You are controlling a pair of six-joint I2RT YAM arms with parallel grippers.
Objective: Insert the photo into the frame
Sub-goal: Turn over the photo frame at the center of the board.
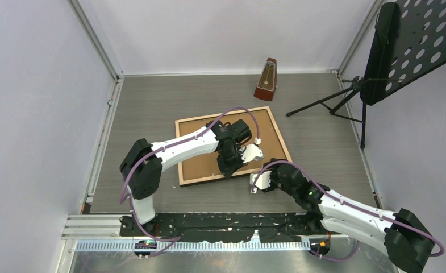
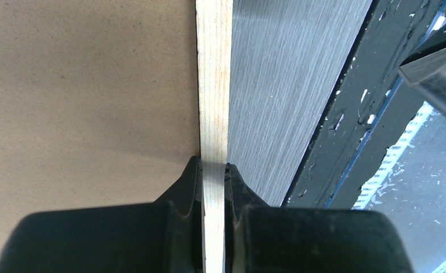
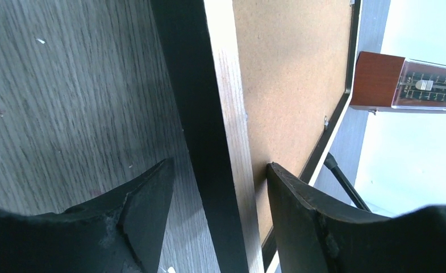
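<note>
Near edge raised off grey wood-grain table [image 1: 152,102], rear up: large rectangular frame [image 2: 213,85] with thin light-wood border, brown hardboard backing [image 1: 203,162] inside. Near border clamped tight by left gripper [image 2: 213,168]. Straddled just rightward by right gripper [image 3: 220,165], jaws parted (gap on the outer side). Beyond: black perforated music stand [image 1: 413,45], red-brown wooden metronome [image 1: 266,79].

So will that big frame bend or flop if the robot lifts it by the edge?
Probably not: the wooden border of the frame looks stiff where the left gripper pinches it. Its brown backing looks like thin board, so it is likely light for its size. Gripped on one thin edge, it might tilt or swing.
</note>
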